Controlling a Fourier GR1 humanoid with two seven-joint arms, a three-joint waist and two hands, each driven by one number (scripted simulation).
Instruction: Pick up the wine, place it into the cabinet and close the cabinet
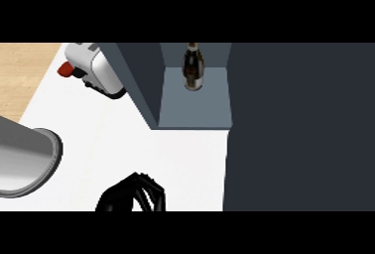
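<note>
Dark glass wine bottle (192,67) with a tall neck stands upright inside the grey-blue cabinet (192,106), at the back of its open shelf, so I judge the placing step as done. Nothing holds the bottle now. Right of the bottle, a large dark panel (300,129) fills the view; it is probably the cabinet door, swung open, though I cannot be sure. What is left, in my judgement, is only to close the cabinet. Well below the cabinet, near the lower edge, one black hand (133,194) shows over the white counter (147,149), fingers curled and holding nothing; I take it for the left hand. The right hand is not visible. Left of the cabinet stands a white toaster with a red knob (92,69).
</note>
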